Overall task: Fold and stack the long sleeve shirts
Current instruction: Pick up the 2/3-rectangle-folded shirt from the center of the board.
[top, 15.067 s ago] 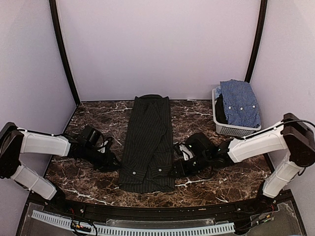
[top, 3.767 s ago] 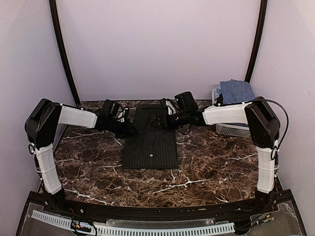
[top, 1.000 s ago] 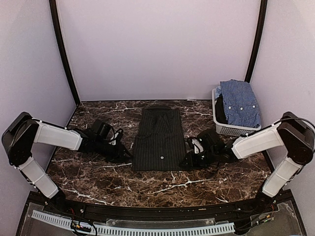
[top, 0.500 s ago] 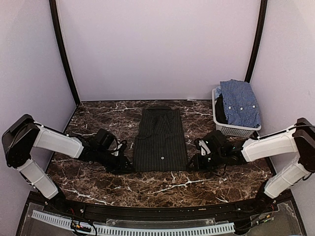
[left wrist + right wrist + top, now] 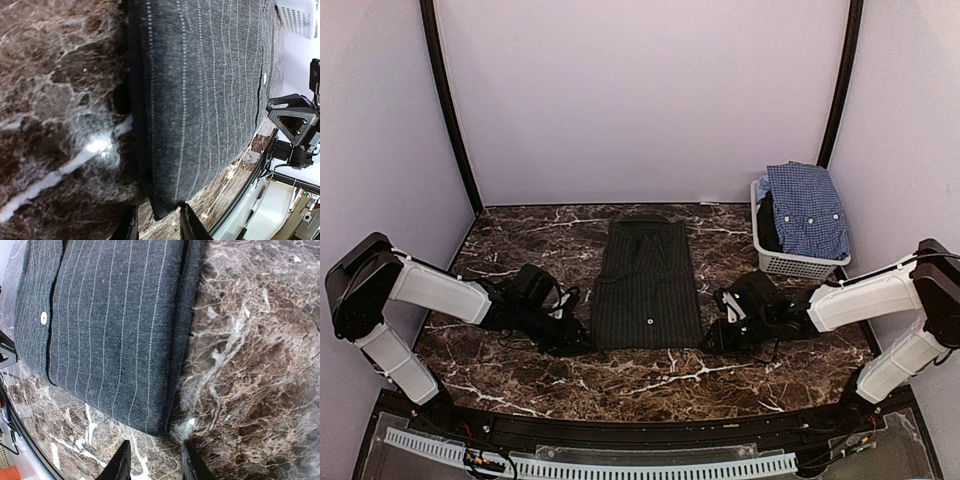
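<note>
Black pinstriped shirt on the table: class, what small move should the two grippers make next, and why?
Probably ease both grippers forward and close on the near corners. The black pinstriped shirt lies folded flat; the left gripper and right gripper sit low at its near corners, jaws open, each corner just at the gap, nothing pinched yet.

Left arm (image 5: 435, 290) and right arm (image 5: 855, 300) lie low over the table (image 5: 740, 375), reaching inward from its side edges; left gripper (image 5: 156, 227) and right gripper (image 5: 152, 462) face each other, fingers parted
</note>
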{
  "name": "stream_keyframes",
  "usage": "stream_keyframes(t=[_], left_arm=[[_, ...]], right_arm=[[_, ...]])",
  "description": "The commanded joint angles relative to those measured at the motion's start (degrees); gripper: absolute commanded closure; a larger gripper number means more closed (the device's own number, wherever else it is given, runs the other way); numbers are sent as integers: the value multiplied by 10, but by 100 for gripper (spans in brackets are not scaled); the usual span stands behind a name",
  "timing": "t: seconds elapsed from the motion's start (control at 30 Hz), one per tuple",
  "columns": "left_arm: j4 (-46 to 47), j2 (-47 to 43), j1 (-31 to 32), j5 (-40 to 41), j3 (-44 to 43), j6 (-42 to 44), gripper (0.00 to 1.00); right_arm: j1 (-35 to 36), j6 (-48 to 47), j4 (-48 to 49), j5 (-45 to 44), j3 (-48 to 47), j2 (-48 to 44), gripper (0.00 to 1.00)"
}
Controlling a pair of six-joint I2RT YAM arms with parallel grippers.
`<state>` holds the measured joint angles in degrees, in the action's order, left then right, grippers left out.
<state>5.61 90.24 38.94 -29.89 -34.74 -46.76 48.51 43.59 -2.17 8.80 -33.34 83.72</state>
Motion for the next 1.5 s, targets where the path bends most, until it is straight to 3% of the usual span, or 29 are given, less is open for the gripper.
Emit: stream_keyframes(t=[0.0, 0.37, 0.53, 0.63, 0.9, 1.17, 1.47], left_arm=[[2, 13, 10, 6, -10, -4, 72], [13, 23, 17, 13, -18, -19, 85], [20, 26, 17, 16, -20, -27, 99], [19, 20, 17, 19, -19, -30, 100], [-15, -31, 42, 52, -4, -45, 100], [-86, -141, 102, 145, 21, -98, 100], [-167, -250, 216, 246, 27, -165, 100]], right_arm=[[10, 1, 9, -16, 2, 11, 69], [16, 1, 19, -18, -7, 40, 69], [19, -2, 38, -14, -11, 52, 71], [22, -5, 40, -13, -11, 54, 75], [45, -3, 46, -25, 0, 28, 100], [88, 26, 28, -62, 38, -57, 100], [184, 67, -45, -136, 35, -156, 100]])
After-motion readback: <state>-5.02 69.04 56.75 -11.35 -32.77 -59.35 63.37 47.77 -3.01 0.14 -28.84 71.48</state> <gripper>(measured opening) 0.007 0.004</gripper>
